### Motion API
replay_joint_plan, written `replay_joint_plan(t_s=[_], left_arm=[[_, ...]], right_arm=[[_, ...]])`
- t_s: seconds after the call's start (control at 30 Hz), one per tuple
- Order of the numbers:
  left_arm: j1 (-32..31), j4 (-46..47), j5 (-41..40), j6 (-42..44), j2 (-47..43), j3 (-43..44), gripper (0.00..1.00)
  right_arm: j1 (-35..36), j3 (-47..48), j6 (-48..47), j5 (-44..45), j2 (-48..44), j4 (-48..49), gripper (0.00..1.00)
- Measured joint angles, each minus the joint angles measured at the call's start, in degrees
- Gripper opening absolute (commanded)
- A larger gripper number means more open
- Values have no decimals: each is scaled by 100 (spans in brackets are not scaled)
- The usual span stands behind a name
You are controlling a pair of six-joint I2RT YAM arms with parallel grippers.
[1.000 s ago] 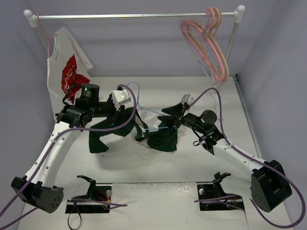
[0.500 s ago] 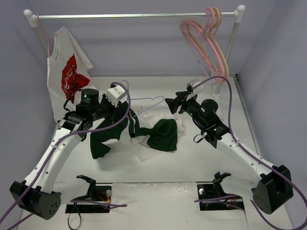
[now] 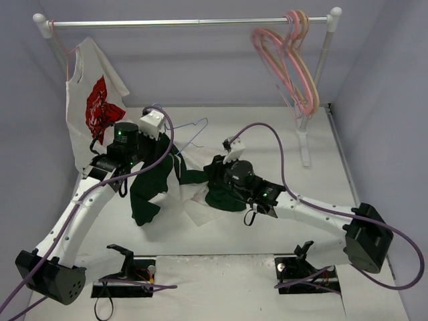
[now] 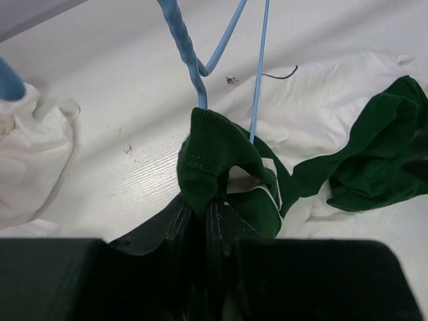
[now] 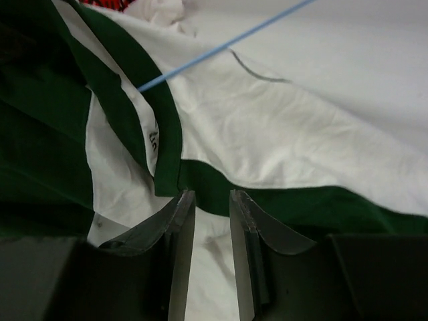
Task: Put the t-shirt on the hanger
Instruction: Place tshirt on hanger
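The t-shirt (image 3: 195,208), white with dark green sleeves and collar trim, lies bunched on the table between the arms. My left gripper (image 3: 168,152) is shut on its green collar (image 4: 200,170) and holds that part lifted, so a green sleeve (image 3: 144,200) hangs down. The thin light-blue hanger (image 3: 194,130) rises out of the collar beside my left gripper, and its wire (image 4: 186,47) goes into the neck opening. My right gripper (image 3: 212,175) is well above the shirt with its jaws slightly parted and empty (image 5: 212,197), over the green trim (image 5: 221,190).
A white shirt with a red graphic (image 3: 93,100) hangs at the left end of the rail (image 3: 194,22). Thick pink hangers (image 3: 294,67) hang at the right end. A rack post (image 3: 304,144) stands at the back right.
My right arm has swung left and down from the back right over the shirt. My left gripper has drawn the collar and hanger back to the left.
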Motion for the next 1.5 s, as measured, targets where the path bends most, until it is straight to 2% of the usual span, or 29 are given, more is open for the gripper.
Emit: replay_joint_plan(t_s=[0.23, 0.53, 0.97, 1.2, 1.3, 1.43, 1.5], left_arm=[[92, 96, -98, -201, -11, -184, 0], [149, 107, -92, -264, -4, -184, 0], [192, 105, -33, -348, -4, -184, 0], [192, 105, 33, -350, -7, -184, 0], [192, 105, 44, -350, -7, -184, 0], [192, 105, 55, -350, -7, -184, 0], [192, 105, 55, -350, -7, -184, 0]], right_arm=[[599, 426, 638, 610, 1021, 0, 38], [942, 1128, 1132, 1027, 1937, -35, 38], [1113, 1598, 1366, 1360, 2549, -398, 41], [1113, 1788, 1394, 1523, 2830, -518, 40], [1113, 1853, 1388, 1561, 2918, -555, 35], [1113, 1950, 1340, 1617, 3038, -592, 21], [1113, 1956, 1285, 1670, 3058, -623, 8]])
